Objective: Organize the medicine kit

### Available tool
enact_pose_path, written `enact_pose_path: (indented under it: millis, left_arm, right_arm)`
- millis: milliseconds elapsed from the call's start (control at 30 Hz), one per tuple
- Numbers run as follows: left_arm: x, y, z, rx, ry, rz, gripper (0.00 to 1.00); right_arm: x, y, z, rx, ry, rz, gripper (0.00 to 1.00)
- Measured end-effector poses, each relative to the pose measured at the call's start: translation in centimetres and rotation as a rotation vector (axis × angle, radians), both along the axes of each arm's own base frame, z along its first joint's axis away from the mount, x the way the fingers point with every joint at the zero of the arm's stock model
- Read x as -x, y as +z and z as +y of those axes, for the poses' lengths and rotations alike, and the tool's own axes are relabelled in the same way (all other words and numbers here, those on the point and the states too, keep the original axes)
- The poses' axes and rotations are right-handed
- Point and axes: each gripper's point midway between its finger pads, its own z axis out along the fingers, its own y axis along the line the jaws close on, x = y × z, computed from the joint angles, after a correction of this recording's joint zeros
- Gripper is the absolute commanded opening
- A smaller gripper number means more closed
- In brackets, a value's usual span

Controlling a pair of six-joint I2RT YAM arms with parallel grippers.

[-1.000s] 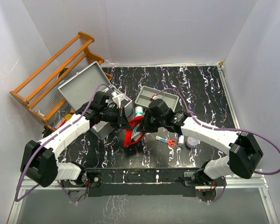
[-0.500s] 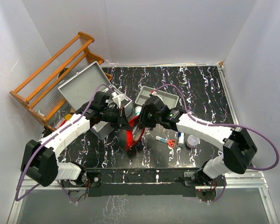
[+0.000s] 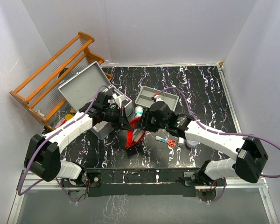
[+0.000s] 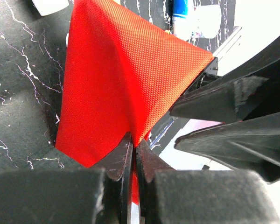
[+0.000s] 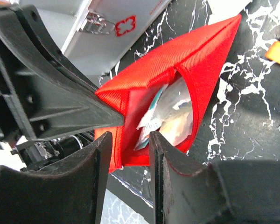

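Note:
The medicine kit (image 3: 107,100) is a grey metal case at the left, its lid (image 3: 84,85) open. Its front latch and red cross show in the right wrist view (image 5: 116,28). My left gripper (image 3: 124,119) is shut on an edge of the red fabric pouch (image 3: 134,131) and holds it up off the table; the left wrist view (image 4: 133,142) shows the fabric (image 4: 121,79) pinched between the jaws. My right gripper (image 3: 147,122) is open at the pouch's mouth (image 5: 129,135), with the pouch's lower edge between its fingers. Packets (image 5: 170,114) lie inside the pouch (image 5: 200,56).
A shallow grey two-compartment tray (image 3: 164,92) sits behind the grippers. A white bottle with a teal label stands beside it. Orange-handled scissors (image 3: 170,141) and a tape roll (image 3: 192,141) lie at the right. A wooden rack (image 3: 56,70) stands at the far left.
My right gripper went in toward the pouch, then drew back a little, and the right arm swung outward. The pouch mouth looks narrower. My left gripper still holds the pouch.

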Motion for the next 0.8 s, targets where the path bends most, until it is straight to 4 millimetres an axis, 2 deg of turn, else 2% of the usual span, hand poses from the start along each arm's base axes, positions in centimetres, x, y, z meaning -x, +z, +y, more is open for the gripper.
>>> enact_pose_path:
  millis: [200, 333, 600, 800]
  left_arm:
    - [0.0, 0.0, -0.1, 0.002, 0.01, 0.011, 0.0]
    - [0.0, 0.0, -0.1, 0.002, 0.011, 0.013, 0.0]
    - [0.0, 0.0, -0.1, 0.003, 0.013, 0.016, 0.0]
    - [0.1, 0.1, -0.2, 0.011, 0.001, 0.016, 0.0]
  right_arm:
    - [1.0, -1.4, 0.2, 0.028, 0.014, 0.023, 0.32]
    - [0.4, -2.8, 0.1, 0.07, -0.015, 0.029, 0.27]
    - [-0.9, -4.1, 0.0, 0.109, -0.075, 0.031, 0.05]
    - [-2.0, -4.2, -0.4, 0.131, -0.126, -0.002, 0.04]
